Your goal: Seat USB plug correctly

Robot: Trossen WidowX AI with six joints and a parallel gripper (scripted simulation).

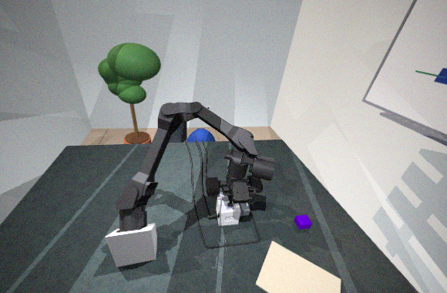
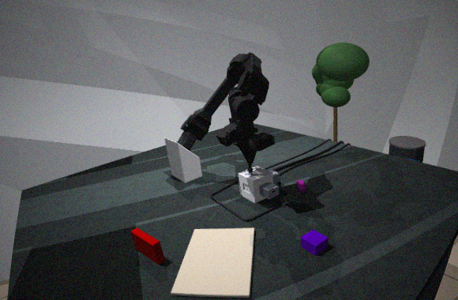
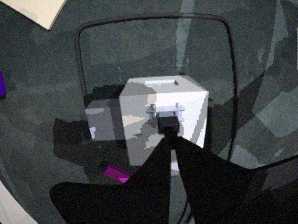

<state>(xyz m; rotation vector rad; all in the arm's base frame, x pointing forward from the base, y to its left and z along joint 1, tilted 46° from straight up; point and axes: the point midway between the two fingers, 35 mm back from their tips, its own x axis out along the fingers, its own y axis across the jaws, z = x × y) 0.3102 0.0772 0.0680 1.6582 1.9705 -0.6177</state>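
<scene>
The white power cube sits on the table with its top face up. My gripper points down at the cube's top and is shut on the small black USB plug. The plug is at the silver-edged socket on the cube's top. The fingers hide part of the plug and socket, and I cannot tell how deep the plug is or which way round it faces. In the top view the arm hides the plug.
A grey block sticks out from the cube's side. A black cable loops around the cube. A magenta piece, purple block, red block and cream board are nearby.
</scene>
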